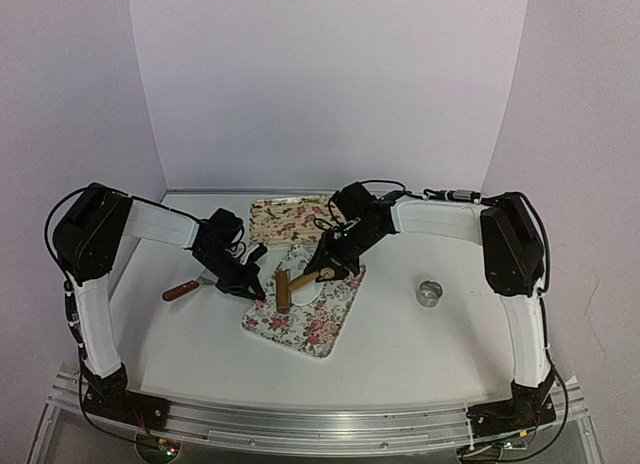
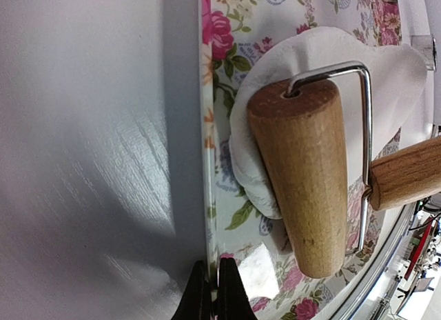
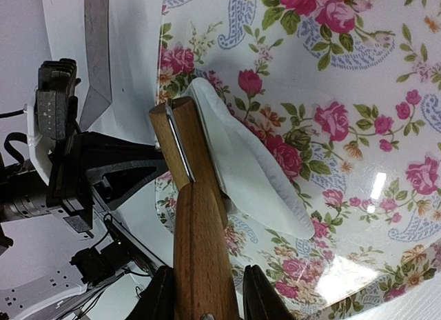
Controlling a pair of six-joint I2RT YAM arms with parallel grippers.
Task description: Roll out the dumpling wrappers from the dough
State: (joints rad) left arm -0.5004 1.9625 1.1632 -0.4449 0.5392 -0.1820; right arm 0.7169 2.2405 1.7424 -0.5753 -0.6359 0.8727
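The rolling pin (image 3: 200,223) is clamped by its handle in the right gripper (image 3: 210,292), its roller resting on the dough (image 3: 255,168), which lies on the floral tray (image 3: 358,92). The tray's rim is pinched by the closed left gripper (image 2: 213,292). Even pressure should be applied, rolled outward from the centre.

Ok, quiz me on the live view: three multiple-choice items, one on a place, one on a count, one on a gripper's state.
1. Where is the metal ring?
A on a tray
B on the table, right of the near tray
C held in a gripper

2. How many flowered trays are there?
A one
B two
C three

3. The right gripper is:
A open and empty
B shut on the rolling pin handle
C shut and empty

Answers:
1 B, the ring stands alone on bare table.
2 B, only the near tray and the far tray show.
3 B, its fingers clamp the wooden handle from both sides.
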